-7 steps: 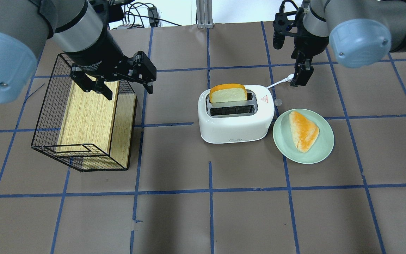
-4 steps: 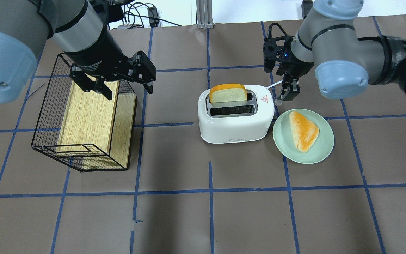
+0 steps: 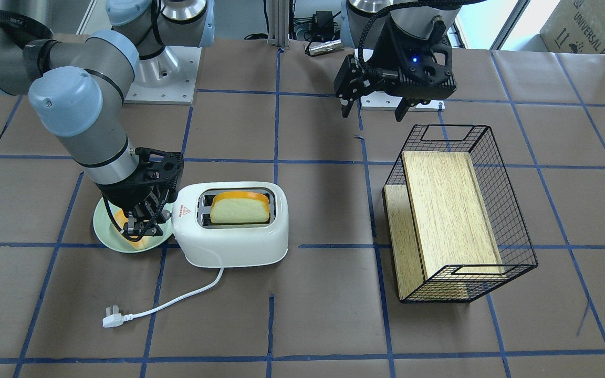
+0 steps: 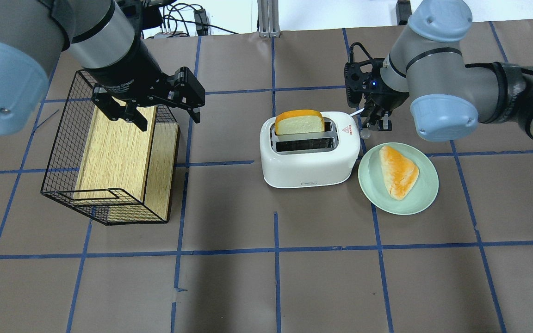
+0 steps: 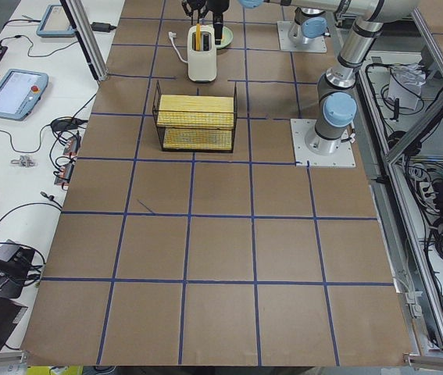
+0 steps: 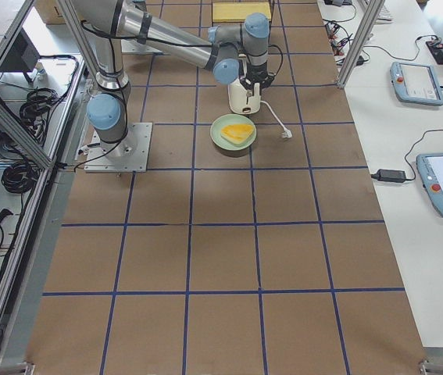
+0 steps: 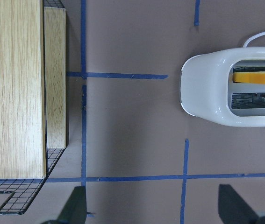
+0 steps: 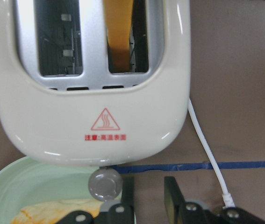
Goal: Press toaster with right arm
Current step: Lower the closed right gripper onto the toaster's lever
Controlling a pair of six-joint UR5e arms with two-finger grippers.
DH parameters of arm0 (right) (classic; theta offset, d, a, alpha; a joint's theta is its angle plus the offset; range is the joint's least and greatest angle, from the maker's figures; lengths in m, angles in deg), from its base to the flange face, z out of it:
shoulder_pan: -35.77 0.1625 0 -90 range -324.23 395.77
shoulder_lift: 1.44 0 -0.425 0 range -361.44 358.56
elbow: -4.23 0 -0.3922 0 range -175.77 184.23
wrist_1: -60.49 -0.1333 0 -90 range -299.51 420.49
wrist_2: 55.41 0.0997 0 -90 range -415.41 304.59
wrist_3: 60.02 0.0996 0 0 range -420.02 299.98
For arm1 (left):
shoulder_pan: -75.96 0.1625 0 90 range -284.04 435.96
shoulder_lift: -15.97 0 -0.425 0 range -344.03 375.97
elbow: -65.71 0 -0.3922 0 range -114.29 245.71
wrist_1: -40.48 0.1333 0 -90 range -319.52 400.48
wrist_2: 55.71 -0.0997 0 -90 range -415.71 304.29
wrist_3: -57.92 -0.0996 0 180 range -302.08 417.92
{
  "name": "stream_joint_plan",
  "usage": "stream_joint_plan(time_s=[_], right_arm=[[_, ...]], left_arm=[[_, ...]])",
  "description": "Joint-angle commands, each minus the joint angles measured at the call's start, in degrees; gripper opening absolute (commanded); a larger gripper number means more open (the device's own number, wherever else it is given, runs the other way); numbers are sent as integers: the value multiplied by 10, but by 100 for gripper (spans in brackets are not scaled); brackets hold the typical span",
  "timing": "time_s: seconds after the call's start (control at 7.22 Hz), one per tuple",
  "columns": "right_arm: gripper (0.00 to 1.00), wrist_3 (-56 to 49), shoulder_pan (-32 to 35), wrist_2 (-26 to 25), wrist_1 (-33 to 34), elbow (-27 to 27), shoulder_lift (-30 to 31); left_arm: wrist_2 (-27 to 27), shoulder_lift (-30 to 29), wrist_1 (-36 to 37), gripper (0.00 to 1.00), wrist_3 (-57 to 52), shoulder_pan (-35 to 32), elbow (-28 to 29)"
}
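From across the table the right gripper (image 3: 142,223) leaves the toaster's (image 3: 229,247) end knob in view but hides much of the green plate (image 3: 102,233) beneath it. The right wrist camera shows only its fingertips (image 8: 173,198). They are cut off at the bottom edge, with a narrow gap between them, and hold nothing. They sit just beside the silver knob (image 8: 105,183), but whether they touch it cannot be told. In both side views this spot is too small to read.

The toaster stands upright near the middle of the table. A bread slice (image 4: 299,122) sticks up out of its far slot, and its cord (image 3: 187,296) trails to a loose plug (image 3: 111,319). The plate, carrying a triangular pastry (image 4: 398,171), lies just beside the knob end.

Well apart, the left gripper (image 4: 169,121) hangs with its fingers spread wide over bare table beside a tilted wire basket (image 4: 58,138) that holds a wooden board (image 4: 114,148).
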Motion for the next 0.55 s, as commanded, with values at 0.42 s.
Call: stream_joint_plan(time_s=[0.42], right_arm=[[17, -11, 0, 0, -30, 6, 1]], left_arm=[[0, 0, 0, 100, 0, 0, 0]])
